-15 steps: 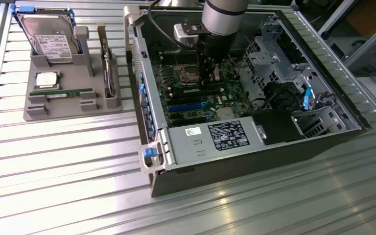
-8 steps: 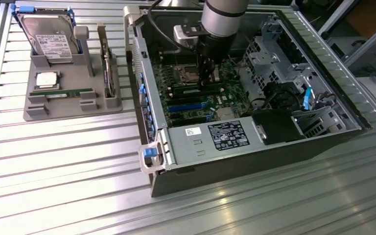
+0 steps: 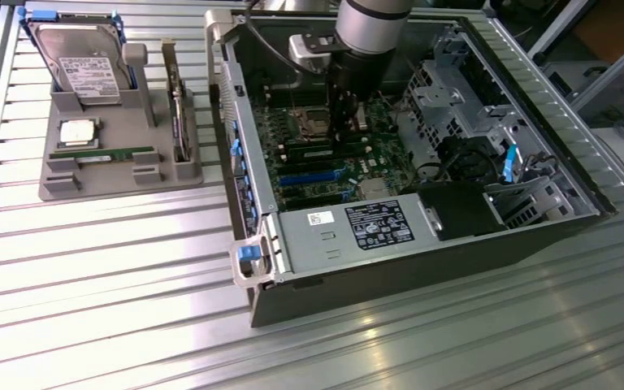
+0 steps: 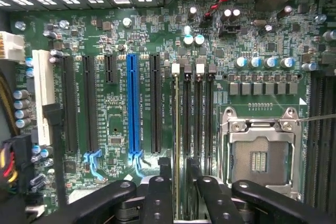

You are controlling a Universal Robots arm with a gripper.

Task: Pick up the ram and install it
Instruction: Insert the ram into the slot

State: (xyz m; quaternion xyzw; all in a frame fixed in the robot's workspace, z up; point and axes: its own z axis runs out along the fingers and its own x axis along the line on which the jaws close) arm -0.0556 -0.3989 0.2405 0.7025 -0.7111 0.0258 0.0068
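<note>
Clearance check, exterior view, clock read off the gripper [image 3: 347, 130], which sits deep in the open case [image 3: 399, 280]. Straight up is free; the lid side is open. At 3 the drive cage [image 3: 453, 89] crowds in close. At 6 the power supply [image 3: 361, 227] blocks that end, and at 4 to 5 there's a black cable bundle [image 3: 464, 203]. At 9 the case wall [image 3: 225, 106] stands tall, with the parts tray [image 3: 117, 175] beyond it. At 7 to 8 are the expansion slots, with the case wall beyond. Wrist view: fingers [image 4: 164, 174] spread astride the memory slots [image 4: 192, 108], with the processor socket [image 4: 260, 153] just beside.
</note>
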